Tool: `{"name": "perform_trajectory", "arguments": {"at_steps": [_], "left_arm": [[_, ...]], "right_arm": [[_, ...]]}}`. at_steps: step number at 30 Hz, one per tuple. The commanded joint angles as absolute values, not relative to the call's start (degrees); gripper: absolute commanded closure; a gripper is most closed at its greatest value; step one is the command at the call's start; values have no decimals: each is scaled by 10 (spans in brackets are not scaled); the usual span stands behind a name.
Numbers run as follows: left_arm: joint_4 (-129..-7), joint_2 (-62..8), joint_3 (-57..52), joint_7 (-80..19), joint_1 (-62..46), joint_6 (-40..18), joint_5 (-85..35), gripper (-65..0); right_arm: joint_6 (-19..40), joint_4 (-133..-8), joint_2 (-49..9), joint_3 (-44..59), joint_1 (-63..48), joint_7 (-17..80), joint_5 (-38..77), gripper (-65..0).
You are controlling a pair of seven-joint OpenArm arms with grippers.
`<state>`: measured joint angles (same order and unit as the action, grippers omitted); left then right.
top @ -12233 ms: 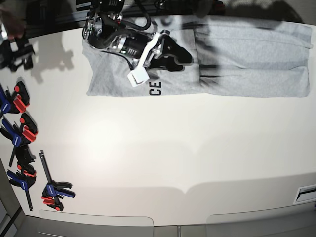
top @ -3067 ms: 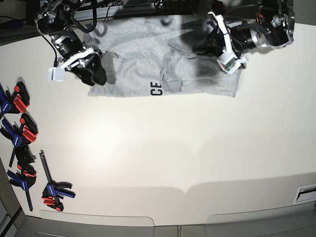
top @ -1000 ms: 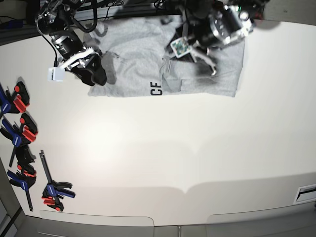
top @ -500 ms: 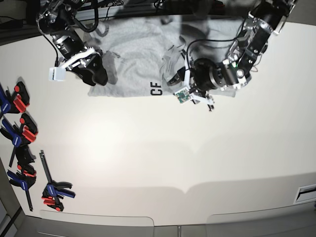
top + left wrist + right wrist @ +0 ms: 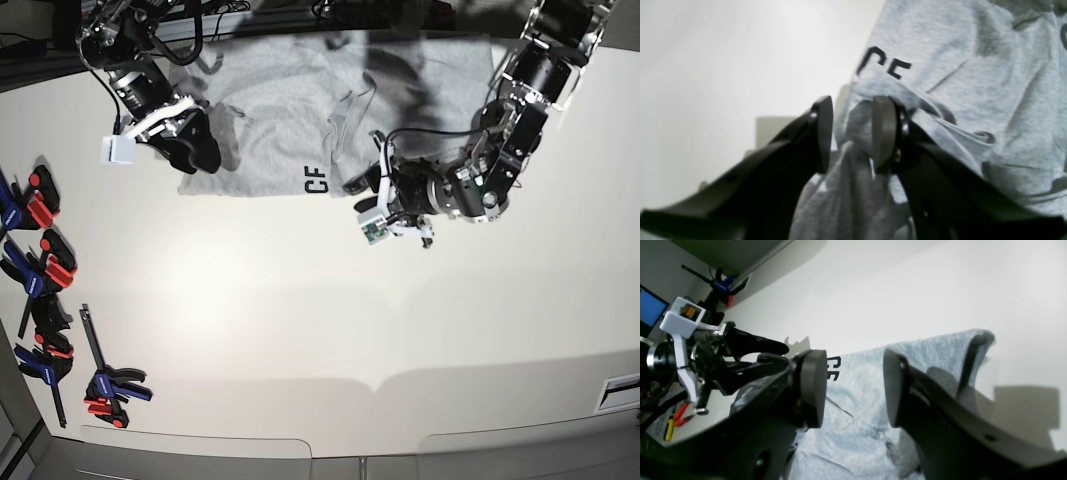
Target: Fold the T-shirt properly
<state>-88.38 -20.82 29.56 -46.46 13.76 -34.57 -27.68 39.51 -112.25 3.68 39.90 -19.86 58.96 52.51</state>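
Note:
The light grey T-shirt (image 5: 280, 110) lies at the table's far side, folded narrower, with black lettering (image 5: 317, 181) at its near edge. My left gripper (image 5: 352, 188) is at that near edge just right of the lettering. In the left wrist view it (image 5: 851, 133) is open, with a fold of the shirt (image 5: 973, 66) between the jaws. My right gripper (image 5: 203, 160) hovers over the shirt's near left corner. In the right wrist view it (image 5: 853, 386) is open over the cloth (image 5: 907, 373), and the left gripper (image 5: 783, 355) shows beyond.
Several red, blue and black clamps (image 5: 40, 260) lie along the white table's (image 5: 300, 300) left edge, with one more (image 5: 110, 385) near the front left. A slot (image 5: 622, 390) sits at the front right edge. A blue screen (image 5: 650, 310) stands beyond the table.
My left arm has swung from above the shirt's right part down to its near edge by the lettering. The right arm has moved left. The shirt's right side was folded inward earlier.

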Motion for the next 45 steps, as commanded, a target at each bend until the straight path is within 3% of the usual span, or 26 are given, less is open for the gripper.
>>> {"name": "perform_trajectory", "arguments": {"at_steps": [1,5,14,16,20,27,30,34,45], "left_arm": [[-892,-210,292,-454,145,-348,-287,-183],[-888,-209,292,-456,133,-348,-308,-178],[-866,-203,292,-449,135,-356,-314,-85],[-866,-203,292,-449,140,-356,-311,-117],[-866,-203,292,-450,154,-356,-294,-252],[-820,-202,292,-455,162,-353,-333,-260],[-787,-200,292,-458,162,-376,-364,-202],[-777,-200,292,-458,164,-400,-396,0],[-778,-178,292,-458,204,-400,-406,0]], "right_arm": [[400,-1133,33,401,-197,577,542,-258],[400,-1133,33,401,-197,576,542,-258],[400,-1133,33,401,-197,576,542,-258],[400,-1133,33,401,-197,576,542,-258],[400,-1133,33,401,-197,576,542,-258],[400,-1133,33,401,-197,576,542,-258],[400,-1133,33,401,-197,576,542,-258],[400,-1133,33,401,-197,576,542,-258],[400,-1133,33,401,-197,576,542,-258]]}}
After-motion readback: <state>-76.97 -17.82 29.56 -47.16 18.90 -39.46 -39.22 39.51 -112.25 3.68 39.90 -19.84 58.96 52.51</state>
